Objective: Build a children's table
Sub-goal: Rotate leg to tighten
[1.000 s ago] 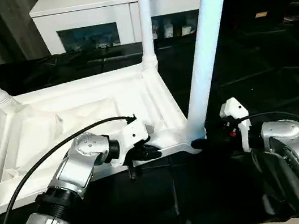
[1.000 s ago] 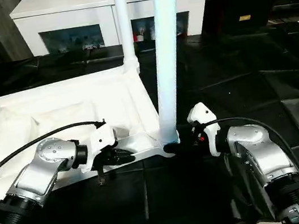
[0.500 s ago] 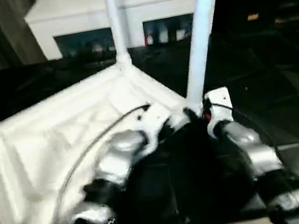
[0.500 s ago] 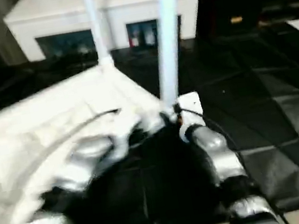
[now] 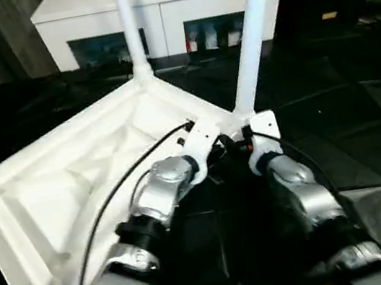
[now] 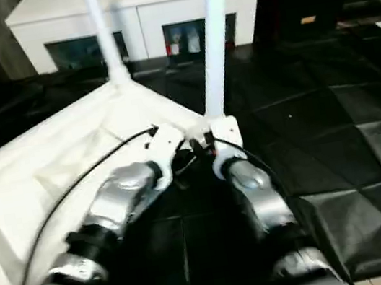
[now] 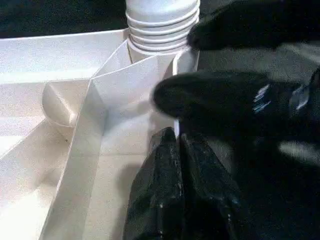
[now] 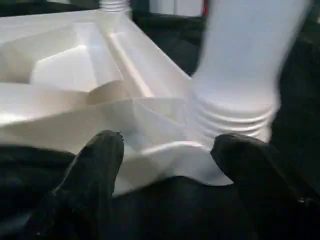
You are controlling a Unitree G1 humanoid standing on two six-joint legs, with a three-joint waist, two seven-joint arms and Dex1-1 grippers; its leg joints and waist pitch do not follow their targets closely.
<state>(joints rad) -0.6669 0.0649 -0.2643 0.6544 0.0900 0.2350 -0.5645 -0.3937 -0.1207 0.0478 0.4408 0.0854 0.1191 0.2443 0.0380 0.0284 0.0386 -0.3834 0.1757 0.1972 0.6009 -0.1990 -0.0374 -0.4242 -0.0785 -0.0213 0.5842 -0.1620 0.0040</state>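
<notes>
In the lower middle of the frame, the two silver arms are being held close together over a black sheet. The left claw is being kept clenched on the thin edge of the children's table, which is lying upside down in the left half. The right claw is being held released around the corner socket under a leg. Farther back, a white cabinet is being seen at the top.
</notes>
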